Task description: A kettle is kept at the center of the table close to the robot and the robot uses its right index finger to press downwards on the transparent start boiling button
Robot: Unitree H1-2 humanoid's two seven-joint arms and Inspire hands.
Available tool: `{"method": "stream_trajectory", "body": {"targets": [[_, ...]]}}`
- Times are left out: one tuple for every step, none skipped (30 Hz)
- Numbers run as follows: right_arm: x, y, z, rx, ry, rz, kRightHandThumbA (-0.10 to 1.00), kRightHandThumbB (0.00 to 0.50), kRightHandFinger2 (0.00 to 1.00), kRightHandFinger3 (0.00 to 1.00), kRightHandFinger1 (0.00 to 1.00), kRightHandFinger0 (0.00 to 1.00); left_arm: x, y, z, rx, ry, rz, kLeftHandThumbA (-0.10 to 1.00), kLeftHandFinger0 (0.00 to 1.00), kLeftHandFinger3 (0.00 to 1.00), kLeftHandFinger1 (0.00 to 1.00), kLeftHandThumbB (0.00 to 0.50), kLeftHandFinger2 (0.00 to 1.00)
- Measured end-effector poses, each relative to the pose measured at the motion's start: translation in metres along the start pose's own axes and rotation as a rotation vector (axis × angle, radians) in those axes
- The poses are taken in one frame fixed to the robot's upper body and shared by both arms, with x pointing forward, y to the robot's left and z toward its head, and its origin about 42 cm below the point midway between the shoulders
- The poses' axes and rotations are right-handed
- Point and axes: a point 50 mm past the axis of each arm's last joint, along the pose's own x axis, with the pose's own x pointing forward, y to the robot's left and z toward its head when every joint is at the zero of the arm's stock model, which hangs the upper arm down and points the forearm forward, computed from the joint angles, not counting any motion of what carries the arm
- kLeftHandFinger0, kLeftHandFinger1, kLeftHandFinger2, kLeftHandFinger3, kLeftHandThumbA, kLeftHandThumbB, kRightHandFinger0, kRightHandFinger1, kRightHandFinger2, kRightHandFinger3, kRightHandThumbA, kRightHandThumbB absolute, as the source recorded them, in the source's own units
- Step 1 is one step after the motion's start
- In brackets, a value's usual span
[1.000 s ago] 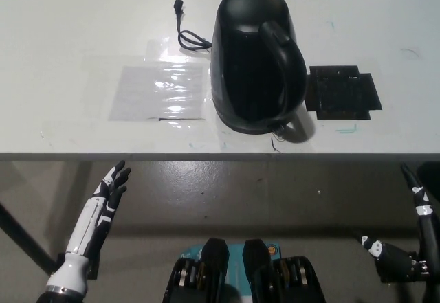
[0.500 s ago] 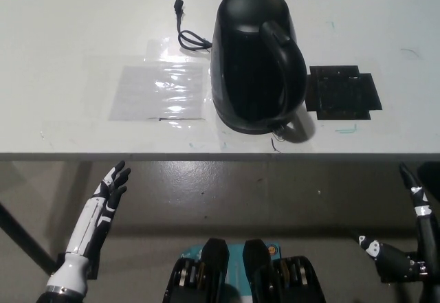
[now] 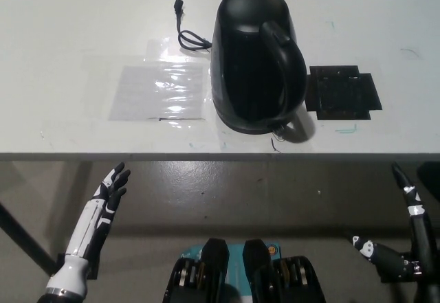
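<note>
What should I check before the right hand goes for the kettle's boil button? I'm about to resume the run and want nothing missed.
1. Kettle upright on the table: ok.
2. Handle turned toward the robot's side: ok.
3. Start button visible at the handle's base: cannot tell, dark and glary.
4. Right hand open, below the table edge, far from the kettle: ok.
5. Left hand open, resting low, out of the way: ok.
6. Cord plugged in: not ok, plug lies loose.
</note>
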Motion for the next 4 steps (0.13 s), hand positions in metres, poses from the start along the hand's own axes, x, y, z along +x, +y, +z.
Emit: {"method": "stream_trajectory", "body": {"targets": [[0.0017, 0.0009, 0.0009, 0.004, -0.004, -0.001, 1.0, 0.351, 1.0, 1.0, 1.0, 1.0, -0.0003, 0.0, -0.0002, 0.0, 0.001, 0.0, 1.0, 1.0, 1.0, 1.0, 0.198, 1.0], [0.0038, 0.0022, 0.0019, 0.009, -0.008, 0.0, 1.0, 0.354, 1.0, 1.0, 1.0, 1.0, -0.0004, 0.0, -0.0002, 0.0, 0.001, 0.0, 0.99, 1.0, 1.0, 1.0, 0.199, 1.0], [0.0058, 0.004, 0.0032, 0.016, -0.013, 0.0, 1.0, 0.354, 1.0, 1.0, 1.0, 1.0, -0.0008, -0.0002, -0.0004, 0.0, 0.002, 0.0, 0.99, 1.0, 1.0, 1.0, 0.199, 1.0], [0.0062, 0.0045, 0.0036, 0.017, -0.014, 0.0, 1.0, 0.354, 1.0, 1.0, 1.0, 1.0, -0.001, -0.0002, -0.0004, 0.0, 0.002, 0.0, 0.99, 1.0, 1.0, 1.0, 0.199, 1.0]]}}
